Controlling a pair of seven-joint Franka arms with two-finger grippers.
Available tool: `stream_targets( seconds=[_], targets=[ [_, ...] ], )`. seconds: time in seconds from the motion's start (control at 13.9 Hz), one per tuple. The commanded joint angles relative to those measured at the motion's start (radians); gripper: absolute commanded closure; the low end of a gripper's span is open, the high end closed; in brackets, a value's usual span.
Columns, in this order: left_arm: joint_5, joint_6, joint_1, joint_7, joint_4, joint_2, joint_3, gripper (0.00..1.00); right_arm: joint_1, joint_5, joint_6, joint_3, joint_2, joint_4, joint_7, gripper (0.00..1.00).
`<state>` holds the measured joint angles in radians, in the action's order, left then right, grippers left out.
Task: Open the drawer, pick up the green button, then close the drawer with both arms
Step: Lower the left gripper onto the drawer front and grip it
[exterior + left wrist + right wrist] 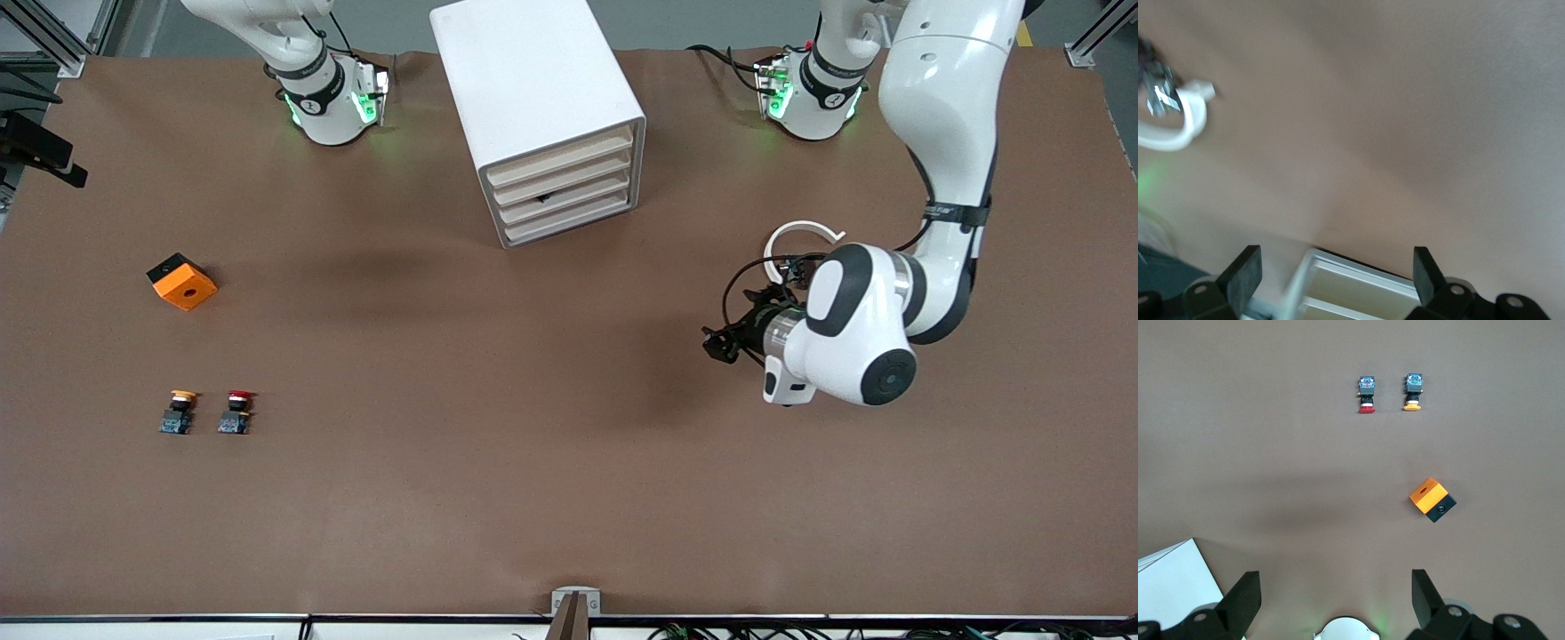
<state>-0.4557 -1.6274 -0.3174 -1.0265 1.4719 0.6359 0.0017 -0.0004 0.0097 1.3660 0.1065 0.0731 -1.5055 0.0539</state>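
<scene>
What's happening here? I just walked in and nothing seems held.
Nothing is held yet. The left gripper hangs open over bare table, toward the cabinet, whose four drawers look shut. The right gripper is open, high over its end, above the red button, yellow button and orange box.

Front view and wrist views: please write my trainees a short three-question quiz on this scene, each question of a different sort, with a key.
1. True or false: all four drawers of the white cabinet are shut.
2. Which lies nearer the front camera: A) the orange box, B) the red-capped button?
3. Fill in: the left gripper hangs over bare table with its fingers ____.

Key: 1 true; 2 B; 3 open. The right gripper is open too, high over the table's end; the yellow-capped button lies beside the red-capped one.
</scene>
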Motion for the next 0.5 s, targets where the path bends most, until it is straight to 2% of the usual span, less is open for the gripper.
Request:
stream_targets(
  seconds=[0.0,0.29,0.43],
  targets=[
    [-0.063,0.009,-0.012,-0.191,-0.051,0.065,0.003,0.00,-0.003,-0.008,0.008,-0.002,0.022,-0.019,-0.013,0.00],
    [-0.116,0.015,-0.015,-0.487,-0.051,0.117,-0.044,0.00,-0.003,-0.010,0.008,-0.002,0.019,-0.016,-0.011,0.00],
    [-0.205,0.023,-0.015,-0.639,-0.053,0.125,-0.074,0.00,-0.003,-0.010,0.013,-0.002,0.019,-0.015,-0.011,0.00]
  ],
)
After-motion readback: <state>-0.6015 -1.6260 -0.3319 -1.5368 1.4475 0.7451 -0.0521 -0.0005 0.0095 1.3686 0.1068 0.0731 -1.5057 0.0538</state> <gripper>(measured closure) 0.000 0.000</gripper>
